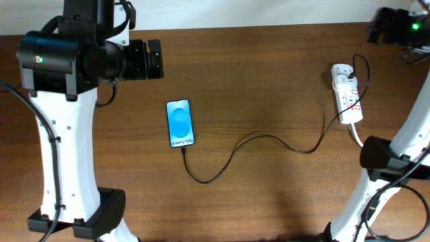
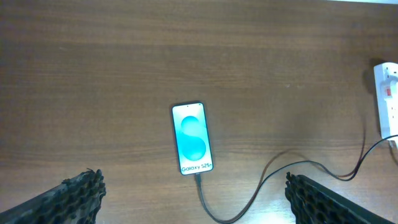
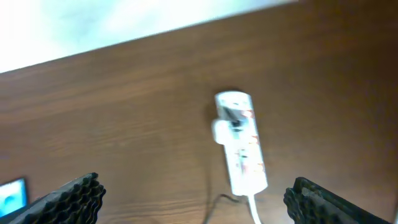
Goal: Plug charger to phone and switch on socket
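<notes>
The phone (image 1: 180,123) lies flat on the wooden table, blue screen up, and also shows in the left wrist view (image 2: 192,138). The charger (image 1: 269,139), a thin black cable, has its plug tip in the phone's near end (image 2: 198,178) and runs right to the socket (image 1: 346,94). The socket shows in the right wrist view (image 3: 241,143) with a white adapter plugged in at its far end. I cannot read the switch positions. My left gripper (image 2: 193,182) is open and empty, high above the phone. My right gripper (image 3: 194,185) is open and empty, above the socket.
The socket's thick white lead (image 1: 356,134) runs off toward the right arm's base (image 1: 383,158). The left arm's base (image 1: 101,208) stands at the front left. The table's far edge (image 3: 124,40) lies just behind the socket.
</notes>
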